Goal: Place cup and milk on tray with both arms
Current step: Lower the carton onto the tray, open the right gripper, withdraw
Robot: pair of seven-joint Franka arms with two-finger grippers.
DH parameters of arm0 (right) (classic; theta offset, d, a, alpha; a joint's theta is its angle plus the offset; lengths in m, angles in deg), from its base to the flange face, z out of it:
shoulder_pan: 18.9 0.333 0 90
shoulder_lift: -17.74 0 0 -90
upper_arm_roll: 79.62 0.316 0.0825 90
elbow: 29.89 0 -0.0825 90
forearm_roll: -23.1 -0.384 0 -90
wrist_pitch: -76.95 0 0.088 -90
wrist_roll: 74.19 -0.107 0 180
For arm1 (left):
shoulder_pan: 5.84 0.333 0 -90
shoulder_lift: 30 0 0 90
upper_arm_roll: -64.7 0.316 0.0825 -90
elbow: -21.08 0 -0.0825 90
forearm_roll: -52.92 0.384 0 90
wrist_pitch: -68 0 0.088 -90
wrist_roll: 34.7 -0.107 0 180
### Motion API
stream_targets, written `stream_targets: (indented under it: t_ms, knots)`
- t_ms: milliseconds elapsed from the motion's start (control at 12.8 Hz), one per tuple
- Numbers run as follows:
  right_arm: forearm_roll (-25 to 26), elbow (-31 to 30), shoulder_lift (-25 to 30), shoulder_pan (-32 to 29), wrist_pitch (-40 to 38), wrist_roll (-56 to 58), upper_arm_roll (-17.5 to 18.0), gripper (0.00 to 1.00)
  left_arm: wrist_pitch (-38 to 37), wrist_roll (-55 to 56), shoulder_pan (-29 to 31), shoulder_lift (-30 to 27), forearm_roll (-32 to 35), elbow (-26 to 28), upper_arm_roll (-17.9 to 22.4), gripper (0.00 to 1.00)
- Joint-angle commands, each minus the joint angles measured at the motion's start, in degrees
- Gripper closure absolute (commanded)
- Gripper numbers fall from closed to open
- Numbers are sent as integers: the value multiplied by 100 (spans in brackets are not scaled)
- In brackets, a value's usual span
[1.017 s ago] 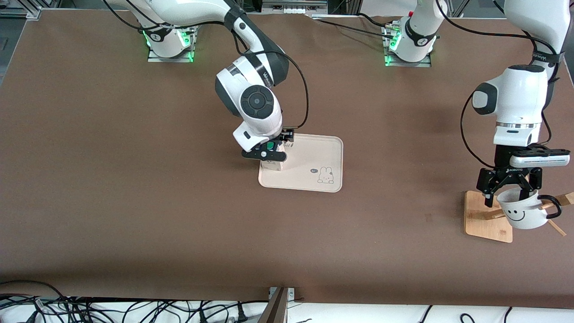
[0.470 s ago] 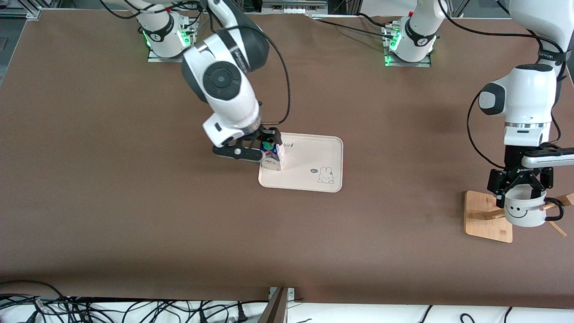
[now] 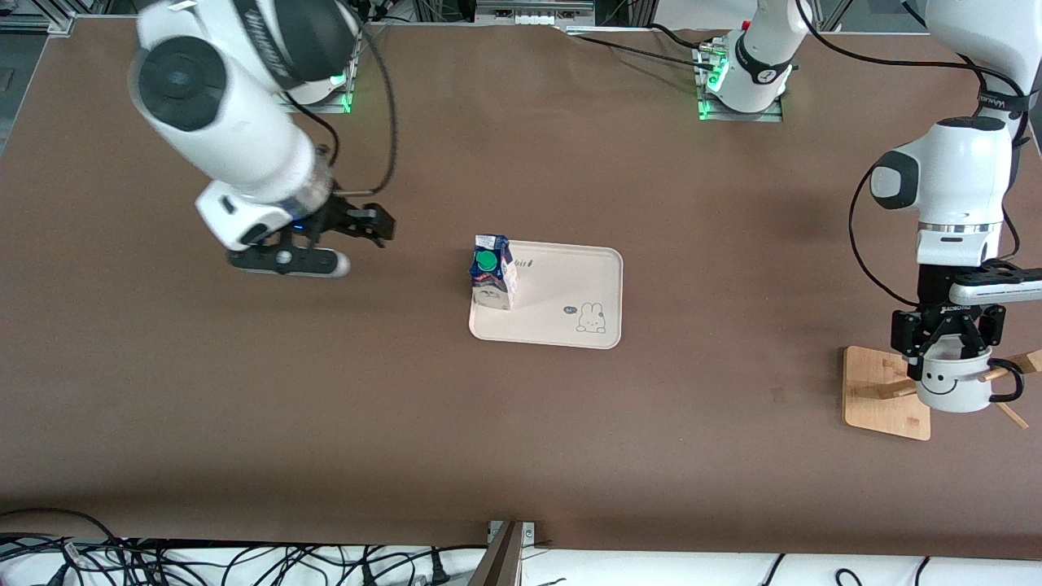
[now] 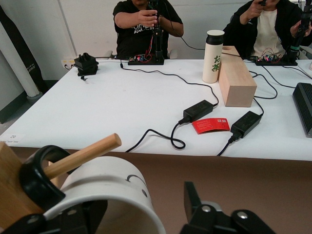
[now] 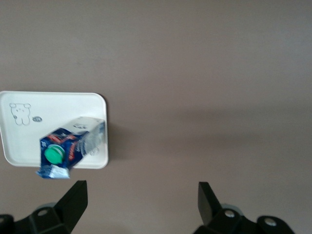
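The cup point(image 3: 954, 386) sits between the left gripper's point(image 3: 948, 352) fingers point(image 4: 220, 218), which straddle its rim without clamping, on a wooden rack point(image 3: 886, 392). The right gripper point(image 3: 326, 244), fingers point(image 5: 73, 202) apart and empty, hangs over bare desk point(image 3: 244, 391). The milk point(image 3: 492, 271) stands upright on the tray point(image 3: 562, 293).

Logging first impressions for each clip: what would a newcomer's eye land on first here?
Probably the milk, standing upright alone on the tray at mid-table, with the right gripper open over bare table toward the right arm's end. Next, the smiley cup on the wooden rack at the left arm's end, the left gripper around its rim.
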Motion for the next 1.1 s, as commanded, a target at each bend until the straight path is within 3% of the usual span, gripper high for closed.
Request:
stream_targets:
  t_ms: [0,78,391,626,783,1017]
  knots:
    - [-113,-597,496,-49,-29,813,-272,0,43,-186,27,12,134,10,22,100]
    - [-95,-712,619,-345,-46,1052,-204,0,43,-239,27,12,135,10,22,100]
    - [1,-933,840,-1953,-284,2325,604,0,43,-406,27,3,135,36,22,100]
    - [536,-1378,1268,-2868,-223,2496,1499,0,43,-397,36,-23,143,132,13,100]
    - [608,-1836,1691,-2888,-21,2478,1563,0,35,-406,27,-23,143,264,13,100]
    - [783,-1786,1702,-2871,-3,2434,1599,0,8,-353,18,-259,152,475,-171,100]
